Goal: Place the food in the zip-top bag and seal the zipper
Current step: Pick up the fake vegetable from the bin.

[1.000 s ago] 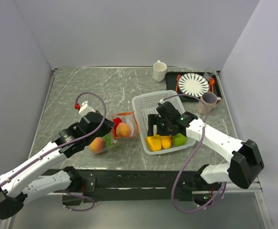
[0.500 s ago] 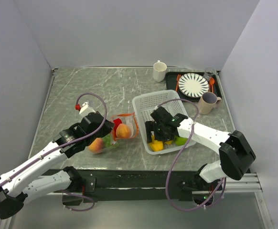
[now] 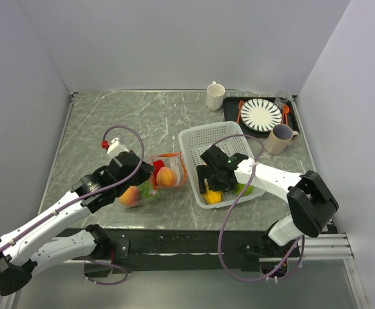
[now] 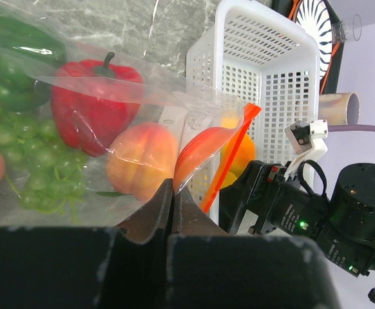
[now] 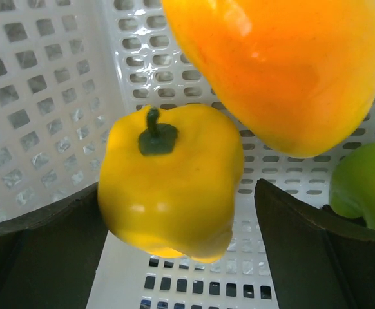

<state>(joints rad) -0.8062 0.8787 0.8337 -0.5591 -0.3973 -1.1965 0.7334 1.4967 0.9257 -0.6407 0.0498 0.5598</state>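
The zip-top bag (image 3: 156,182) lies left of the white basket (image 3: 194,138). Through its clear film show a red pepper (image 4: 87,109), a peach (image 4: 142,161) and green grapes (image 4: 26,174). My left gripper (image 4: 173,193) is shut on the bag's film at the mouth, just below the orange-red zipper (image 4: 229,164). My right gripper (image 5: 174,257) is open, low in the basket, with the yellow pepper (image 5: 171,177) between its fingers; a gap shows at the right finger (image 5: 310,244). An orange piece (image 5: 284,64) and a green apple (image 5: 365,187) lie beside the pepper.
A white mug (image 3: 215,96) stands at the back. A black tray (image 3: 231,109) with a striped plate (image 3: 260,114) fills the back right corner, and a pinkish mug (image 3: 281,138) stands just in front of it. The basket's walls close in around my right gripper.
My right gripper has dropped into the basket's near end, down around the yellow pepper. The left arm and the bag have stayed put.
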